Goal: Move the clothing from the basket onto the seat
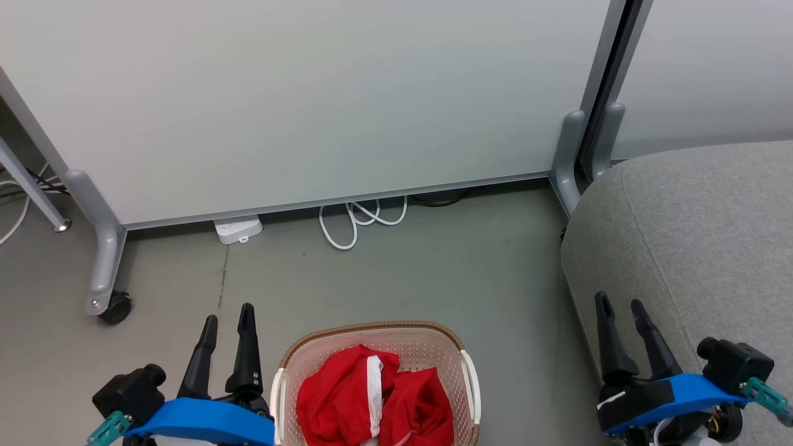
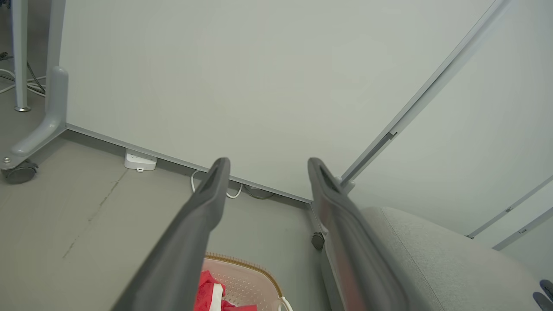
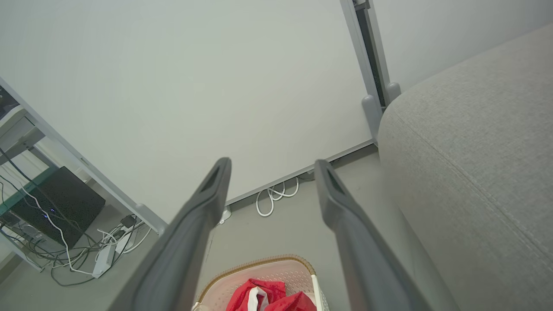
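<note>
Clothing (image 1: 347, 396) heaped in basket (image 1: 372, 326) — left jaws just beside it, right jaws over seat (image 1: 712, 235), both parted, empty

The clothing (image 1: 372, 396) was soft red cloth with a white band, matt and crumpled. The basket (image 1: 372, 326) was smooth cream plastic, perforated, its brown rim moulded to look woven. On the right, the seat (image 1: 712, 235) wore coarse grey fabric with a stitched seam. The floor (image 1: 403, 279) was matt grey, smooth but scuffed (a thin crack line marked it on the left). The far panel (image 1: 310, 93) looked smooth and faintly satin, edged in grey metal. The left hand (image 1: 230, 313) and right hand (image 1: 619, 300) had matt dark fingers, plastic by the look.
</note>
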`<state>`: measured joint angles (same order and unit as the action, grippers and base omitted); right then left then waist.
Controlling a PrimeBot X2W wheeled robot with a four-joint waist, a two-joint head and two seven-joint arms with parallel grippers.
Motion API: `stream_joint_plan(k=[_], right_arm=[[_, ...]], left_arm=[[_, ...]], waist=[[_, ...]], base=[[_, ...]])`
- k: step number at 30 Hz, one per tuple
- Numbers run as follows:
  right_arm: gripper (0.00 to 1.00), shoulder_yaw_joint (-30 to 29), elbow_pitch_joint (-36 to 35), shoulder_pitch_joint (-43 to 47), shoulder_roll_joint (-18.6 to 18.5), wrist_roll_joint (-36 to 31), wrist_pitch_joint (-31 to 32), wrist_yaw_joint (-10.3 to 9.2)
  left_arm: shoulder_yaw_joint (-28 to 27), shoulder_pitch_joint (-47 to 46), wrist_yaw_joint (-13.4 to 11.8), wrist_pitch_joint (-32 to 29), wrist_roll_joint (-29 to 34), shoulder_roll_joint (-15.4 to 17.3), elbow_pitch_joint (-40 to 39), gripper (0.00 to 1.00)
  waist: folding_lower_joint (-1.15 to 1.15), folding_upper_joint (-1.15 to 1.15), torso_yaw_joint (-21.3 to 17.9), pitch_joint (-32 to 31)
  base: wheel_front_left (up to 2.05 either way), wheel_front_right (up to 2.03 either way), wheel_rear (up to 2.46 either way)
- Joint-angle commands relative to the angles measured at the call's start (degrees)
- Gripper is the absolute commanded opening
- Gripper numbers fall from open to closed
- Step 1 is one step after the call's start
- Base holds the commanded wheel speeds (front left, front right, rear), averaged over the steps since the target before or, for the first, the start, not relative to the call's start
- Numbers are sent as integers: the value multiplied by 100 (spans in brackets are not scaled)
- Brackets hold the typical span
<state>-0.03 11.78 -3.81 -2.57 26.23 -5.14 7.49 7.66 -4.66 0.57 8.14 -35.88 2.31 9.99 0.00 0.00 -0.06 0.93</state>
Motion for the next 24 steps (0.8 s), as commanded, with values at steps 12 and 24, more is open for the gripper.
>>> stream_joint_plan(k=[12, 24], right_arm=[[100, 38, -134, -64, -35, -867, -68, 0], [100, 39, -115, -44, -37, -1406, -156, 0]], left_arm=[[131, -155, -165, 216, 795, 51, -22, 100], [205, -132, -252, 357, 1376, 57, 53, 100]], waist=[[0, 0, -5, 34], [0, 0, -45, -14]], base=[[0, 0, 0], [0, 0, 0]])
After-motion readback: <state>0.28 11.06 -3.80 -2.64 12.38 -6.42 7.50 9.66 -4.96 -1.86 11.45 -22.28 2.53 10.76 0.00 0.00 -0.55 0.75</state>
